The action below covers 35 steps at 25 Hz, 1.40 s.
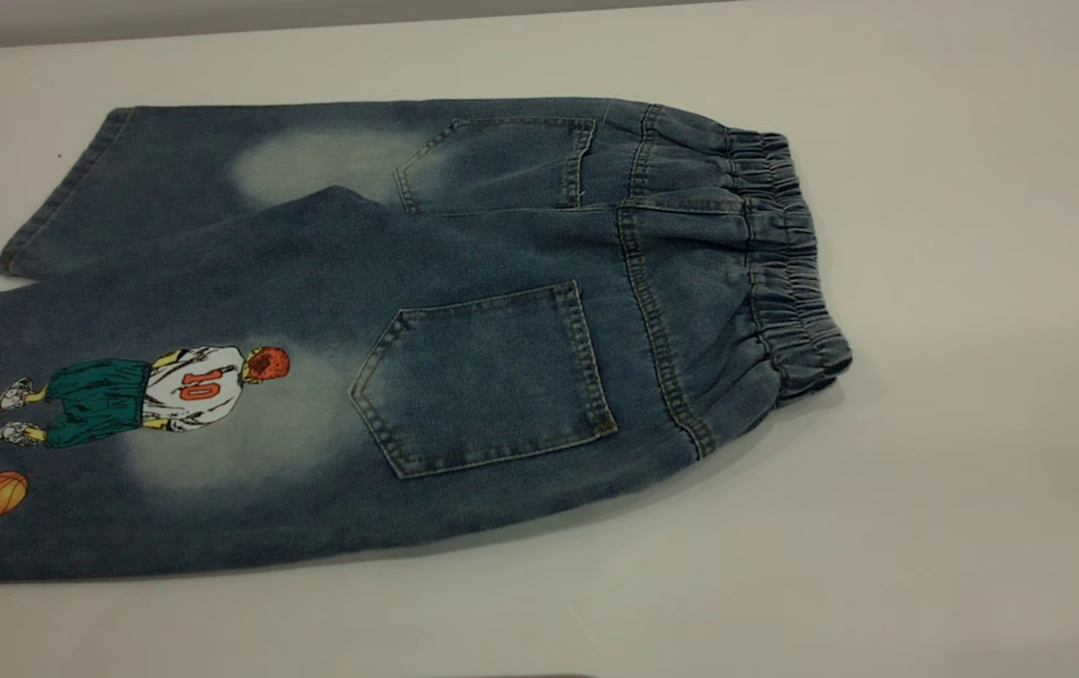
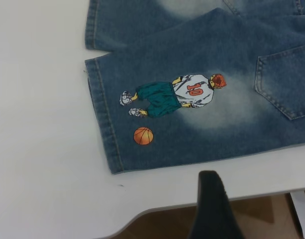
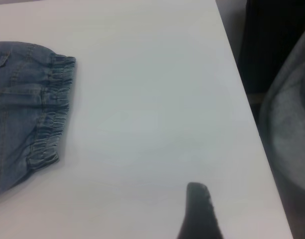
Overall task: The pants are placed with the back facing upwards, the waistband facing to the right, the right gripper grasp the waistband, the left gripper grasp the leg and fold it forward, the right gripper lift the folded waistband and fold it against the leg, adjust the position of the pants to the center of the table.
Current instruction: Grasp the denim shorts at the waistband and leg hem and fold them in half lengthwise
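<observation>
The pants (image 1: 389, 330) lie flat and back-up on the table (image 1: 973, 282), spread across the left and middle of the exterior view. The waistband (image 1: 784, 264) points to 3 o'clock and both legs run toward 9 o'clock. The printed leg (image 1: 125, 414), with its number 10 player (image 1: 153, 386) and orange ball (image 1: 0, 494), sits at the 7 o'clock side; the plain leg (image 1: 172, 179) lies at 11 o'clock, its inner edge tucked under the printed one. Two back pockets (image 1: 488, 377) face up.

Nothing is folded yet, so I judge the task to be at its very start: the forward fold, the waistband-to-leg fold and the centring all remain.

My left gripper (image 2: 212, 206) hangs off the table edge, near the printed leg's hem (image 2: 105, 119) but clear of the cloth. My right gripper (image 3: 199, 211) sits over bare tabletop, well apart from the waistband's gathered elastic. Only one dark finger of each shows, so I cannot tell how wide either stands; neither holds anything.
</observation>
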### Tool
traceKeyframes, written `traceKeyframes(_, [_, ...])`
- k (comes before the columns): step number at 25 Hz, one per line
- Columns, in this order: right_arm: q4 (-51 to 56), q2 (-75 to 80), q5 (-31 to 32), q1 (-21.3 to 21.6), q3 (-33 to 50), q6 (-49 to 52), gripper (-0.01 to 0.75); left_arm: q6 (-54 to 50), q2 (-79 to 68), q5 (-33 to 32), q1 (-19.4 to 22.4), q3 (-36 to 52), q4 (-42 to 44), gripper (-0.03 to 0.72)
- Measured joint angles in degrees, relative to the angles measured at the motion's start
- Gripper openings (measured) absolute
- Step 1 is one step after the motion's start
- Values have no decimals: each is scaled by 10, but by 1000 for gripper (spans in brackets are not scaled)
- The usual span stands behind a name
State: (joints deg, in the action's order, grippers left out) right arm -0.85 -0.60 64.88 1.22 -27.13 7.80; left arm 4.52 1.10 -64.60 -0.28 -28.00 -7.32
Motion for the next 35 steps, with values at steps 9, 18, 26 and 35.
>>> traceKeyframes(9, [0,0,0,0,0,0,423,-1,0,0,0,0,0,422])
traceKeyframes(18, [50,22,0,0,0,0,423,-5,-5,3,0,-13,0,422])
traceKeyframes(26, [185,239,-60,0,-1,-90,444,35,-217,74,0,-69,-3,422])
traceKeyframes(35, [438,498,-194,0,-1,-338,586,232,-477,232,0,-79,-98,447])
